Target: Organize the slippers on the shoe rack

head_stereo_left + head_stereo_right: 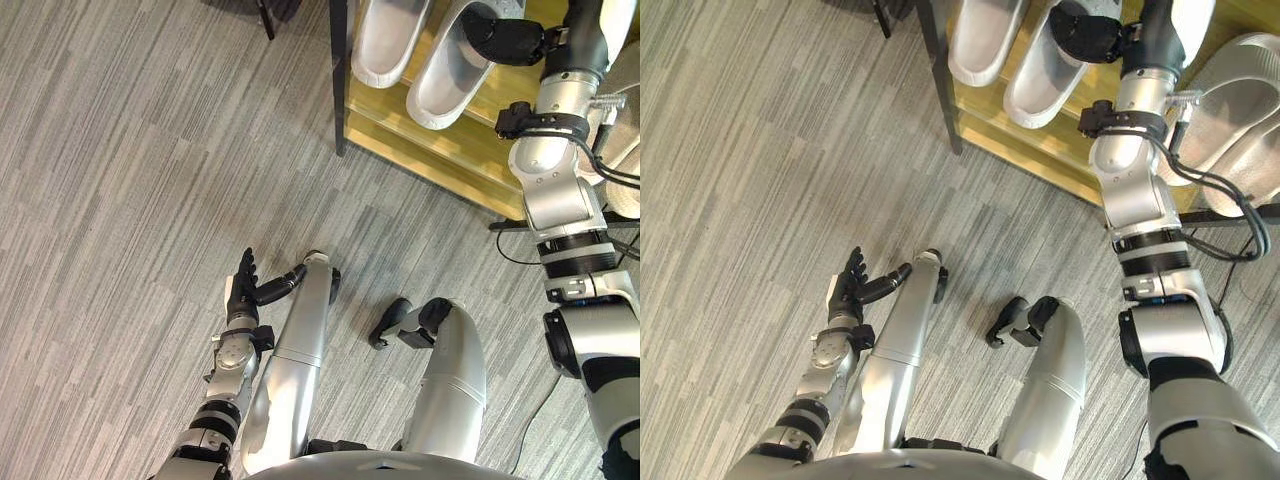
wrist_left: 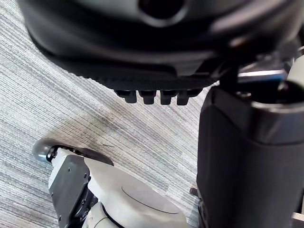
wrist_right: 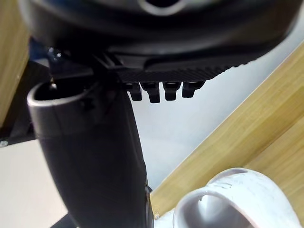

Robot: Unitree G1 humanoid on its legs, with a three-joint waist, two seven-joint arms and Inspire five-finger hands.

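1. Two pale slippers lie side by side on the wooden shelf of the shoe rack (image 1: 440, 150), close together and nearly parallel.
2. The left slipper (image 1: 385, 40) and the right slipper (image 1: 445, 85) have their long axes running away from me and a little to my right. Their rounded near ends lie toward the shelf's front edge, with the footbeds facing up.
3. My right hand (image 1: 500, 38) is over the far end of the right slipper. Its fingers are straight and hold nothing. I cannot tell if it touches the slipper.
4. Two more slippers (image 1: 1240, 90), greyish-beige, lie at the rack's right part, past my right forearm.
5. My left hand (image 1: 243, 285) hangs low over the grey floor (image 1: 150, 150), relaxed and empty.
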